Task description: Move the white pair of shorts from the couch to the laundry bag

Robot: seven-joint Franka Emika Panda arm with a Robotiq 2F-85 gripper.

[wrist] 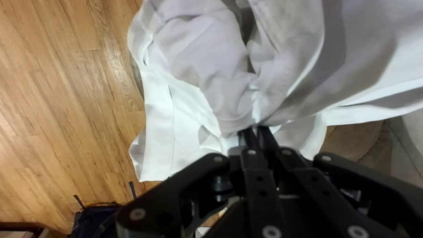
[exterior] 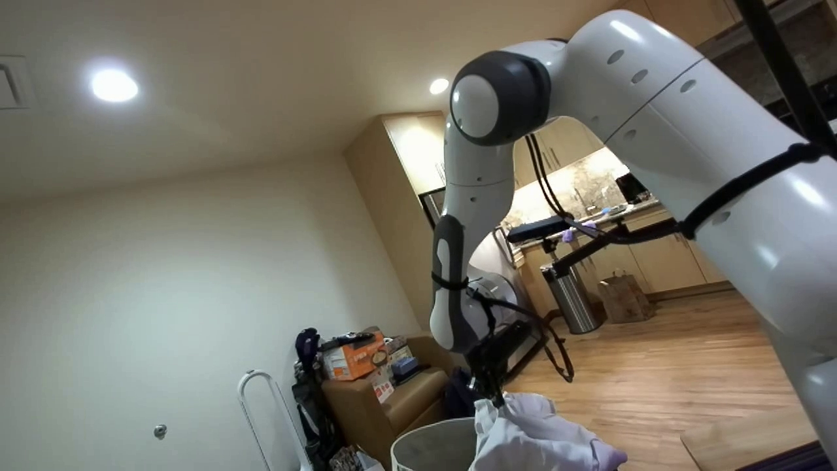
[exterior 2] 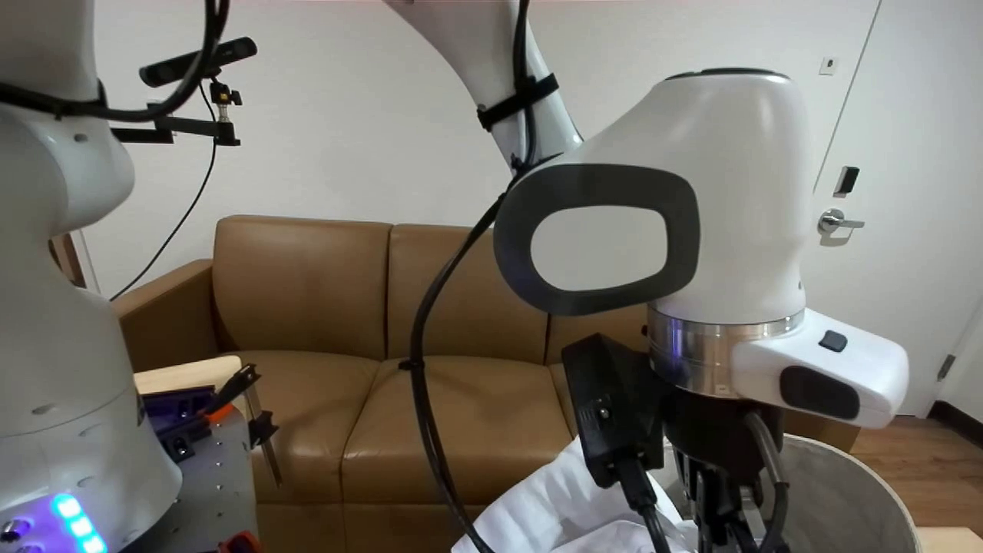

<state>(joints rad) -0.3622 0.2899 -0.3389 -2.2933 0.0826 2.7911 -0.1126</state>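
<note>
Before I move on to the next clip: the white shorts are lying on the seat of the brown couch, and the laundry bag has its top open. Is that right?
Not quite: the wrist view shows the white shorts held in the gripper, bunched at its tips, not lying on the brown couch. The laundry bag does have its top open.

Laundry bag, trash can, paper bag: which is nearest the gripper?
The laundry bag, close by the gripper; the trash can and paper bag stand farther back, near the cabinets.
</note>
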